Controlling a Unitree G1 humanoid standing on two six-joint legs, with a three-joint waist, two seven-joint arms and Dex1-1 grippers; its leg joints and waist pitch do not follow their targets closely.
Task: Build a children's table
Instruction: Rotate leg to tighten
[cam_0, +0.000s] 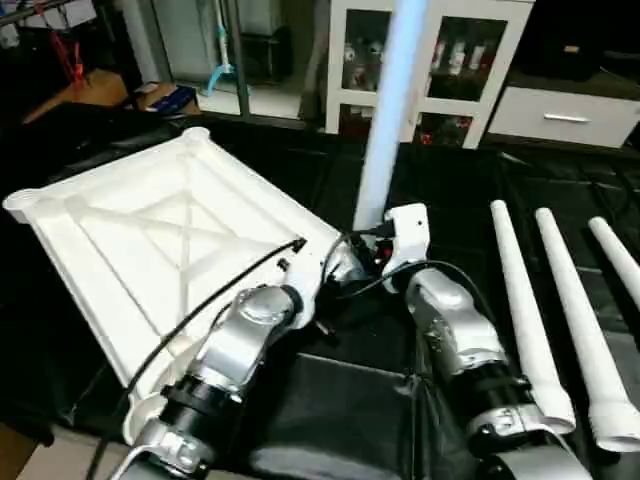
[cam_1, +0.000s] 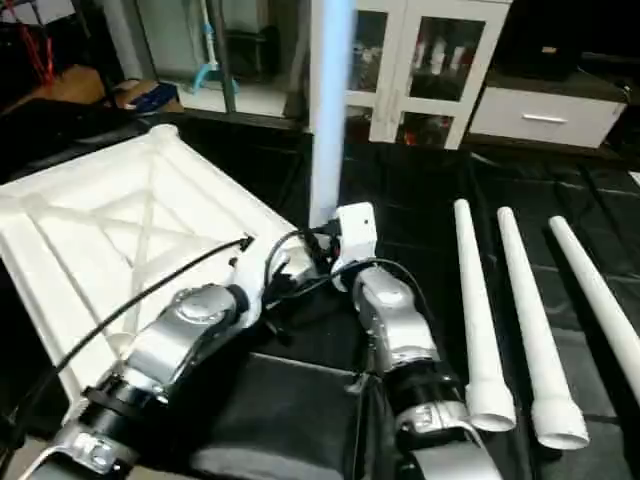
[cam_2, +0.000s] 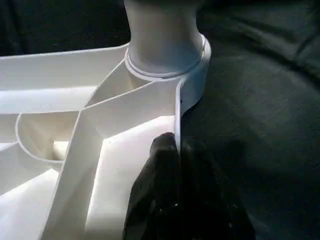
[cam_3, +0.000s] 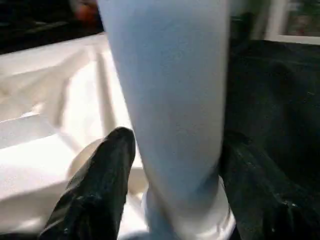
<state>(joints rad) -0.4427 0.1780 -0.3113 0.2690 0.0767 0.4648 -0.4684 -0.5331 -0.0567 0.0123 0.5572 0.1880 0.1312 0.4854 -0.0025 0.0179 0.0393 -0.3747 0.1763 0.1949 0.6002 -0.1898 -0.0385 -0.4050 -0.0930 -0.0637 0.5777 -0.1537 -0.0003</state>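
Note:
The white table top (cam_0: 150, 230) lies upside down on black cloth, its X-shaped ribs facing up. One white leg (cam_0: 385, 120) stands upright in the round socket (cam_2: 192, 75) at the top's near right corner. My right gripper (cam_3: 177, 145) is low on this leg (cam_3: 170, 90), with a black finger (cam_3: 107, 175) pressed against each side. My left gripper (cam_2: 172, 150) is shut on the top's thin rim (cam_2: 177, 115), just beside that socket. Three more legs (cam_0: 525, 300) lie side by side on the cloth to the right.
A white glass-door cabinet (cam_0: 440, 60) and a white drawer unit (cam_0: 565, 110) stand behind the work area. At the back left, a cardboard box (cam_0: 150, 95) sits on the floor. Black cables (cam_0: 200, 300) run along my left forearm.

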